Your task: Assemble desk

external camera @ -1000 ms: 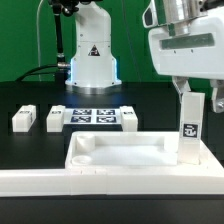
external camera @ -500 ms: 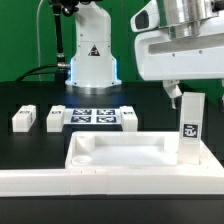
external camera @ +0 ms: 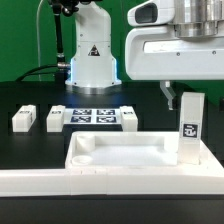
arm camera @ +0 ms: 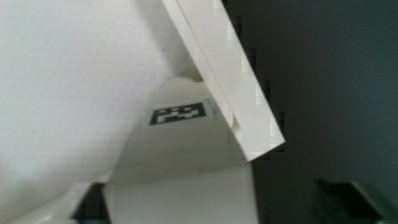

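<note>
Here, the desk top [external camera: 120,155] is lying rim-up on the surface [external camera: 30,145], with one leg [external camera: 191,122] standing in the corner socket at the exterior view's right. I am closing the still empty hand around the top of the leg, which the socket appears to be supporting.

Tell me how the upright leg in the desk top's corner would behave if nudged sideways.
The upright leg is tall and narrow, so it would probably tip rather than slide, unless the desk top holds its foot at the corner. It looks like stiff, smooth plastic, likely light and somewhat slippery.
</note>
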Controlling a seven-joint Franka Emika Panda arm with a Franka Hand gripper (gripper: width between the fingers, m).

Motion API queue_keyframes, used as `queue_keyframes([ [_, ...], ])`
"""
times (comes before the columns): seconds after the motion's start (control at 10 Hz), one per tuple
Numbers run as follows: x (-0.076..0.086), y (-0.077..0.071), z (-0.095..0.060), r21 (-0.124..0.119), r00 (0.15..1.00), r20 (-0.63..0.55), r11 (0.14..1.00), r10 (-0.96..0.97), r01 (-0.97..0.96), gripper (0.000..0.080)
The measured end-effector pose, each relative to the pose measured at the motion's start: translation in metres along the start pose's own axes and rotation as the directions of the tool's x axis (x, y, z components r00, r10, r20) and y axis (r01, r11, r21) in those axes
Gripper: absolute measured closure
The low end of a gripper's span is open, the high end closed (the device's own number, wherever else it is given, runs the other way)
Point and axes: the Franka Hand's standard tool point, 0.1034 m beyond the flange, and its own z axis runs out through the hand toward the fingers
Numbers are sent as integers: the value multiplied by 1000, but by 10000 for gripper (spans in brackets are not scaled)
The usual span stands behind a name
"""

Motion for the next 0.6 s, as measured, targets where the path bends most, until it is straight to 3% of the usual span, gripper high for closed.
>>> queue_keyframes([
  [0.1,0,3,0,-7,998,4,998,69,-69,406],
  [0.2,1,5,1,-8,987,4,987,159,-159,501],
  [0.3,1,5,1,-8,975,4,975,220,-220,501],
  [0.6,2,9,-1,37,820,4,819,572,-572,502],
])
